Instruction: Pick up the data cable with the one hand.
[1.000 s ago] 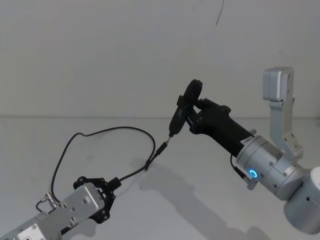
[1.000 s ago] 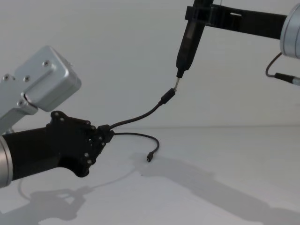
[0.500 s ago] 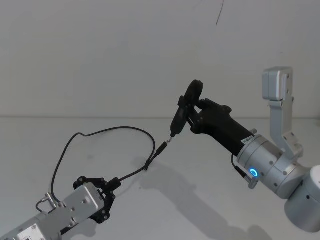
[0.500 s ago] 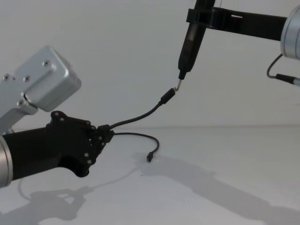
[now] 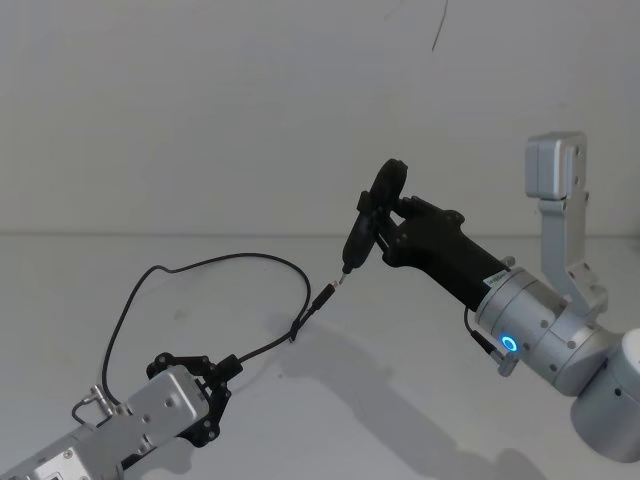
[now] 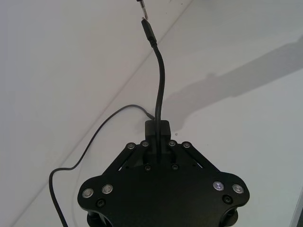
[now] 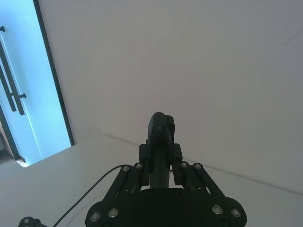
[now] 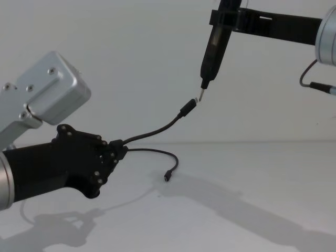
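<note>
Above the white table (image 5: 420,400), the left gripper (image 8: 119,148) has its fingers closed on the data cable (image 8: 157,129), lifting one end so its silver-tipped plug (image 8: 188,109) rises toward the black pen-like tool (image 8: 214,44) clamped in the right gripper (image 5: 385,222). Plug tip and tool tip sit just apart. Behind the left gripper, the cable's slack loops over the table, its other plug (image 8: 167,176) hanging near the surface.
</note>
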Controlling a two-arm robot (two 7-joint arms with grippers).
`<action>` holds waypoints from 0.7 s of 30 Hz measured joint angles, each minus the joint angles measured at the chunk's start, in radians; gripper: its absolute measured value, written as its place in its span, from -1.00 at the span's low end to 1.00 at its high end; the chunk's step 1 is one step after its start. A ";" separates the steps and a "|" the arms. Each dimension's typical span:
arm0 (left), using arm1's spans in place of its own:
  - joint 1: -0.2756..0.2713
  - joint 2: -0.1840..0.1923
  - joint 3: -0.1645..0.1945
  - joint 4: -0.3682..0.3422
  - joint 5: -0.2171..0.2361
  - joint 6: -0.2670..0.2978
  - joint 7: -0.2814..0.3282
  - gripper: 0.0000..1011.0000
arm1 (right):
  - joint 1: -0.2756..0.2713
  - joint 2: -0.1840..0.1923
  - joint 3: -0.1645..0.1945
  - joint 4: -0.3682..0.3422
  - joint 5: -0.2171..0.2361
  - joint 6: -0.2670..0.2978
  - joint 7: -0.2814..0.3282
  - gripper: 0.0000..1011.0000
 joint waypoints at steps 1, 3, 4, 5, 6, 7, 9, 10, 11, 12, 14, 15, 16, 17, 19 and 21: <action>0.000 0.000 0.000 0.000 0.000 0.000 0.000 -0.92 | 0.000 0.000 0.000 0.000 0.000 0.000 0.000 -0.48; 0.000 0.000 0.000 0.000 0.000 0.000 0.000 -0.92 | 0.000 0.000 0.000 0.000 0.000 0.000 0.000 -0.48; 0.000 0.000 0.000 0.000 0.000 0.000 0.000 -0.92 | 0.001 0.001 0.000 0.001 0.000 0.000 0.000 -0.48; 0.000 0.000 0.000 0.000 0.000 0.000 0.000 -0.92 | 0.001 0.001 0.000 0.001 0.000 0.001 0.000 -0.48; 0.000 0.000 0.000 0.000 0.000 0.000 0.000 -0.92 | 0.001 0.001 0.000 0.001 0.001 0.001 0.000 -0.48; 0.000 0.000 0.000 0.000 0.000 0.000 0.000 -0.92 | 0.001 0.001 0.000 0.001 0.001 0.001 0.001 -0.48; 0.000 0.000 0.000 0.000 0.000 0.000 0.000 -0.92 | 0.001 0.001 0.000 0.001 0.001 0.001 0.001 -0.48; 0.000 0.000 0.000 0.000 0.000 0.000 0.000 -0.92 | 0.001 0.001 0.000 0.001 0.001 0.001 0.001 -0.48; 0.000 0.000 0.000 0.000 0.000 0.000 0.000 -0.92 | 0.001 0.001 0.000 0.001 0.001 0.001 0.001 -0.48; 0.000 0.000 0.000 0.000 0.000 0.000 0.000 -0.92 | 0.001 0.001 0.000 0.001 0.001 0.001 0.001 -0.48; 0.000 0.000 0.000 0.000 0.000 0.000 0.000 -0.92 | 0.001 0.001 0.000 0.001 0.001 0.001 0.001 -0.48; 0.000 0.000 0.000 0.000 0.000 0.000 0.000 -0.92 | 0.001 0.001 0.000 0.001 0.001 0.001 0.001 -0.48; 0.000 0.000 0.000 0.000 0.000 0.000 0.000 -0.92 | 0.001 0.002 0.000 0.001 0.001 0.001 0.001 -0.48; 0.000 0.000 0.000 0.000 0.000 0.000 0.000 -0.92 | 0.002 0.002 0.000 0.001 0.001 0.001 0.001 -0.48; 0.000 0.000 0.000 0.000 0.000 0.000 0.000 -0.92 | 0.002 0.002 0.000 0.001 0.001 0.001 0.002 -0.48; 0.000 0.000 0.000 0.000 0.000 0.000 0.000 -0.92 | 0.002 0.002 0.000 0.001 0.001 0.001 0.002 -0.48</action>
